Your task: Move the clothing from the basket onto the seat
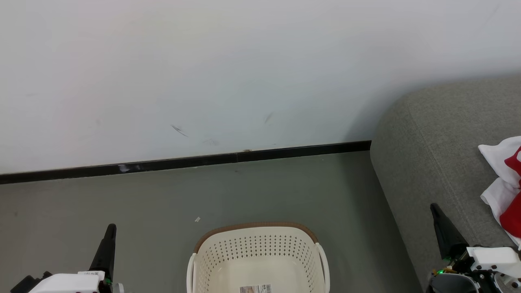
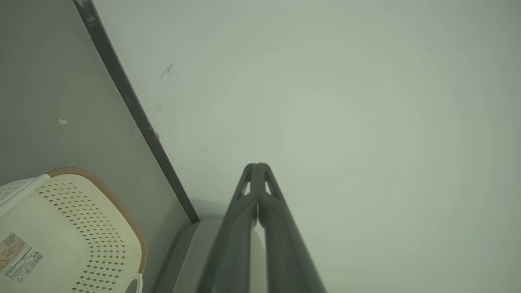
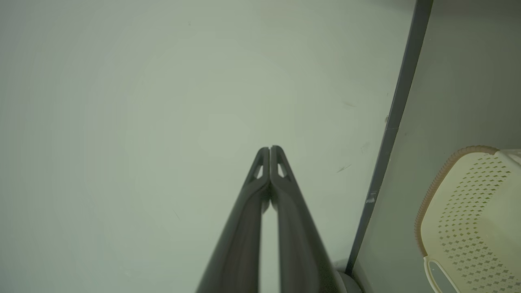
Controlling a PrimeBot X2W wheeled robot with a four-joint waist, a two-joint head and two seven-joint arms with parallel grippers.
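Note:
The cream basket point(image 1: 258, 252) with its brown rim stands on the floor at the bottom centre of the head view; only a label shows on its bare floor, and it appears too in the left wrist view point(image 2: 69, 228) and right wrist view point(image 3: 472, 211). Red and white clothing point(image 1: 504, 183) lies on the grey seat point(image 1: 431, 142) at the right edge. My left gripper point(image 1: 110, 228) is shut at the lower left, left of the basket, nothing in it. My right gripper point(image 1: 434, 208) is shut over the seat's front, left of the clothing. Both wrist views show closed fingertips point(image 2: 257, 167) point(image 3: 270, 149) against the wall.
A pale wall point(image 1: 203, 73) with a black skirting strip point(image 1: 183, 162) runs behind the basket. Grey floor point(image 1: 122, 195) lies between wall, basket and seat, with a small white scrap point(image 1: 197, 219) on it.

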